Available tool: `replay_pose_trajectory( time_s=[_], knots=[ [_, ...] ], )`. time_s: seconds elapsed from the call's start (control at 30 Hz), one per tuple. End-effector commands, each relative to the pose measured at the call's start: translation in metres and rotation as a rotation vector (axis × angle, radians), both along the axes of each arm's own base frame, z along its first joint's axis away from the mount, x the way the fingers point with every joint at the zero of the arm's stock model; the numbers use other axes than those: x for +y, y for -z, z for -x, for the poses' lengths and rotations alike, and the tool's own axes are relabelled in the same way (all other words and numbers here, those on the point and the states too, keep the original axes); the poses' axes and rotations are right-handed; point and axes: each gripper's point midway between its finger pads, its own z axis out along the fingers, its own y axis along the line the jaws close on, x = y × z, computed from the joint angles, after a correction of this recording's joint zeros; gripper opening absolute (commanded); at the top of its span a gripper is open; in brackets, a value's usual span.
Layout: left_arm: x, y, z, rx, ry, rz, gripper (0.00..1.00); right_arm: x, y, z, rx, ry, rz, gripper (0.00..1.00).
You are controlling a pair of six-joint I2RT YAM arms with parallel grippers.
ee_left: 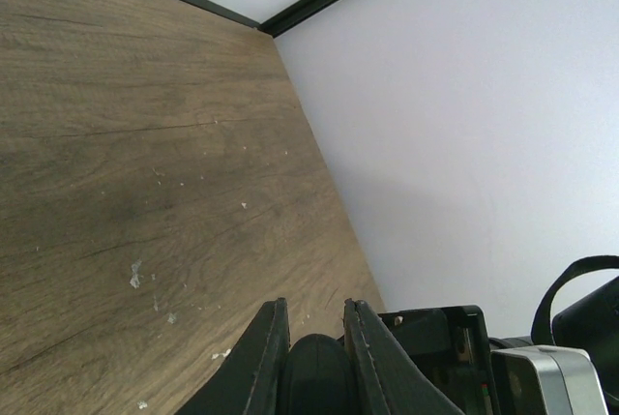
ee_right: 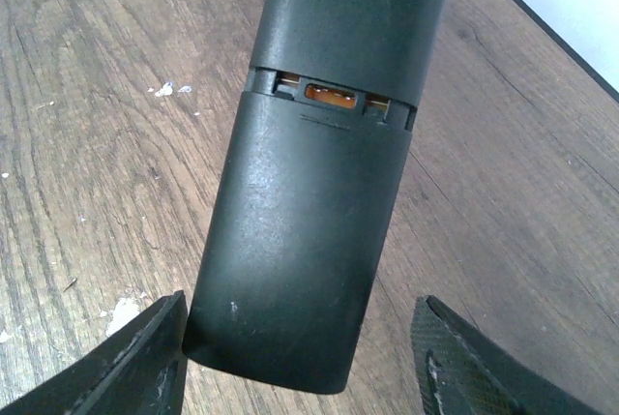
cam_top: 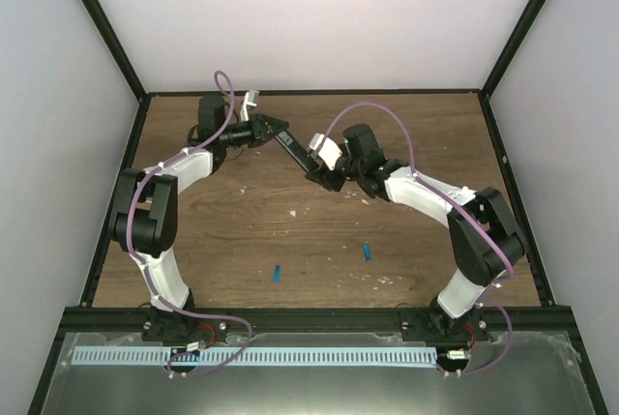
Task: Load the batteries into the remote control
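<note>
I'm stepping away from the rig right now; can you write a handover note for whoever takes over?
Left gripper: shut on one end of the remote control, holding it up.
Right gripper: open, jaws either side of its other end.
Batteries: both loose on the table, near side.
Done: remote picked up. Left: take off the back cover, load both batteries.

Black remote control (ee_right: 319, 192), blue batteries (cam_top: 277, 273), woodgrain table (cam_top: 242, 226).
</note>
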Motion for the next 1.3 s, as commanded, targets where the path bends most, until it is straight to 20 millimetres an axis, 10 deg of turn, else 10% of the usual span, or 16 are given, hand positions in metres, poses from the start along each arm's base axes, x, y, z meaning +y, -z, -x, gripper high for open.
replay_pose_trajectory(
  time_s=[0.0, 0.63, 1.27],
  knots=[
    [-0.002, -0.01, -0.005, -0.046, 0.004, 0.014, 0.0, 0.004, -0.016, -0.003, -0.05, -0.028, -0.004, 0.56],
    [0.0, -0.012, -0.009, -0.05, -0.019, 0.011, 0.0, 0.002, -0.009, 0.001, -0.037, -0.049, 0.024, 0.24],
    [0.038, 0.0, -0.042, -0.04, -0.249, -0.126, 0.0, -0.013, 0.019, 0.02, 0.049, -0.041, 0.092, 0.23]
  ],
)
